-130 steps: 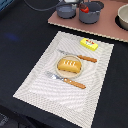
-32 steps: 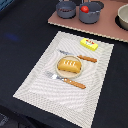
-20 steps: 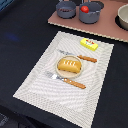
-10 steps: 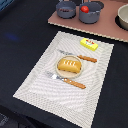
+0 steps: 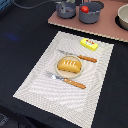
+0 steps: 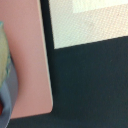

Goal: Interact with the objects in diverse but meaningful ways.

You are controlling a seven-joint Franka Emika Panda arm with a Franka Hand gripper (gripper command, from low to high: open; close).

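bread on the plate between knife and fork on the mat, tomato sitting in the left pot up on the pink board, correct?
Not quite. The tomato sits in the pot on the exterior view's right; the other pot holds no tomato that shows. The rest holds: the bread lies on the plate between knife and fork on the mat.

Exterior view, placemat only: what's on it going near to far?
Fork with orange handle → bread loaf on the tan plate → knife with orange handle → yellow packet block. Fingertips are just in this view, at the top edge.
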